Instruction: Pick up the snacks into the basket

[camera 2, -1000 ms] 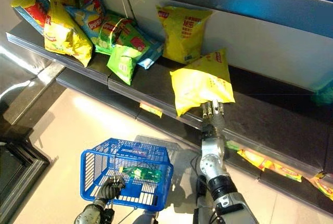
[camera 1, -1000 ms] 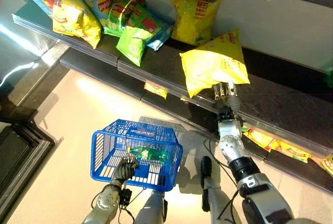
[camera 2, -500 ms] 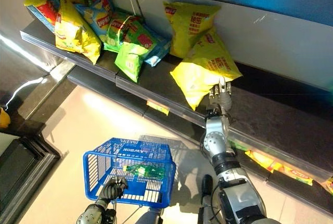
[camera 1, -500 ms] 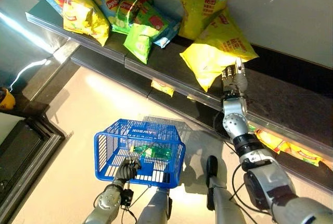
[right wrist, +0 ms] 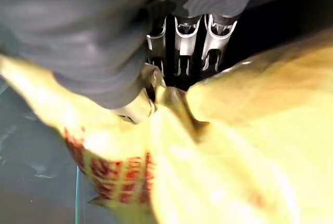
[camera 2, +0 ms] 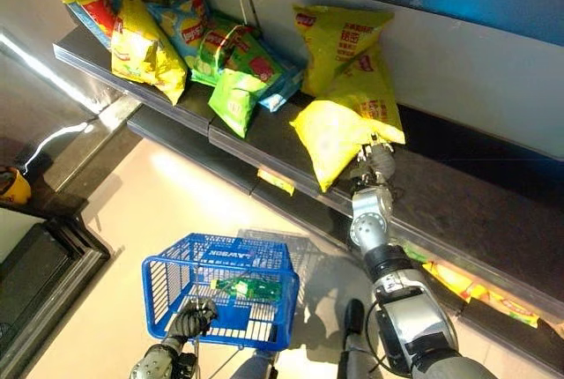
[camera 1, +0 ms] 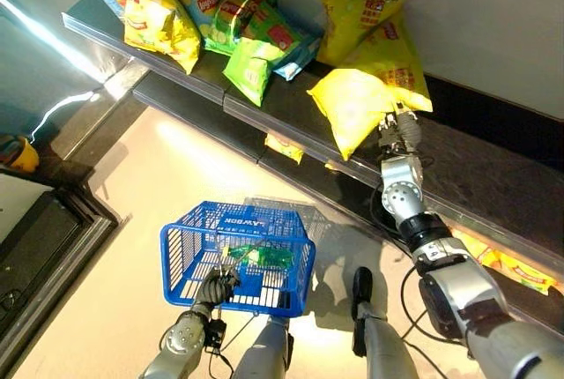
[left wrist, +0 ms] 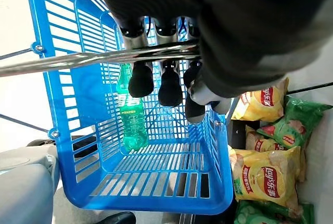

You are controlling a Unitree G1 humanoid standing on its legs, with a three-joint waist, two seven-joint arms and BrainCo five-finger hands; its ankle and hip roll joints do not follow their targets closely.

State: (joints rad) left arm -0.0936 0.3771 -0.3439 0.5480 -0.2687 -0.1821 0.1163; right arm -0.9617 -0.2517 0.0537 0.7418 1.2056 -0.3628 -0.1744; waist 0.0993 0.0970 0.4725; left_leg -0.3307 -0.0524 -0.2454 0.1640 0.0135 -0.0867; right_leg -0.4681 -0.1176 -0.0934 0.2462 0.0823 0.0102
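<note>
— Right robot hand (camera 1: 398, 137): what is it doing?

— It is up at the dark shelf (camera 1: 493, 176), at the lower right corner of a yellow snack bag (camera 1: 366, 97). In its wrist view the fingers (right wrist: 188, 47) and thumb pinch a crumpled fold of that bag (right wrist: 239, 151), so it is gripping the bag.

— How does the bag lie?

— On the shelf, leaning back against a second yellow bag (camera 1: 357, 9) that stands upright at the shelf's back wall. Its lower corner hangs past the shelf's front edge.

— And the left robot hand (camera 1: 214, 287)?

— Low down, at the near side of a blue basket (camera 1: 181, 251). In its wrist view the fingers (left wrist: 140, 78) are curled round the basket's metal handle (left wrist: 62, 62), so it is closed on the handle.

— Anything in the basket?

— A green bottle (left wrist: 131, 114) lies on its bottom.

— What else is on the shelf?

— Further left, close to the gripped bag, sits a heap of snack bags: a small green bag (camera 1: 249, 69) at the front edge, green and blue ones behind it, and a yellow bag (camera 1: 160, 19) further left. Another yellow packet (camera 1: 511, 269) lies on the lower shelf, below and right of the right arm.

— And the floor?

— Pale and glossy, under the basket (camera 1: 132, 185).
</note>
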